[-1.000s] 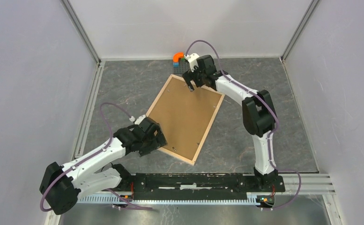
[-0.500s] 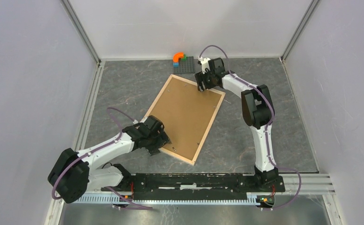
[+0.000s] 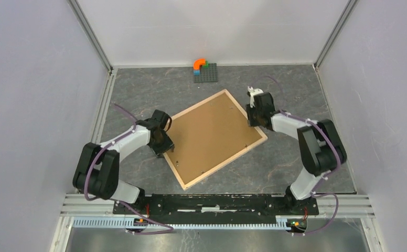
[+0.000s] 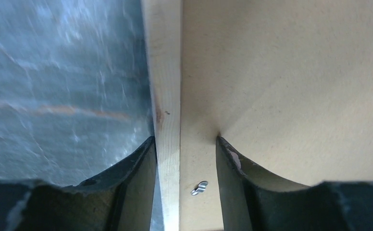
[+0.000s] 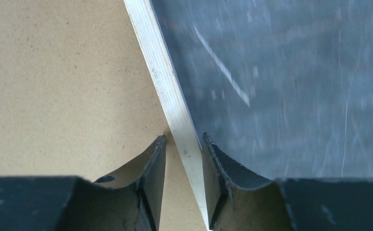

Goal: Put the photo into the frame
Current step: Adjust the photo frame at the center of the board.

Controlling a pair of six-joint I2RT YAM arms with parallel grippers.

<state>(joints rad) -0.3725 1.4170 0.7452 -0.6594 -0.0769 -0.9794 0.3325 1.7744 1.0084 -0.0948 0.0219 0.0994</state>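
Note:
The pale wood frame (image 3: 226, 164) lies face down on the table, turned like a diamond, with its brown backing board (image 3: 214, 136) facing up. The photo is hidden. My left gripper (image 3: 165, 144) sits at the frame's left edge. In the left wrist view its jaws (image 4: 184, 144) stand astride the rail (image 4: 165, 86), with a gap on the board side. My right gripper (image 3: 253, 116) sits at the frame's right edge. Its jaws (image 5: 184, 142) stand narrowly astride the rail (image 5: 160, 72), the outer finger close against it.
A small metal clip (image 4: 199, 187) lies on the backing board (image 4: 280, 82) between my left fingers. A grey brick plate (image 3: 205, 72) with an orange piece (image 3: 198, 64) stands at the back wall. Metal rails run along the table's left side and front edge.
The frame has swung round clockwise. Both arms moved with it, to its left and right edges. Both grippers have narrowed from wide open.

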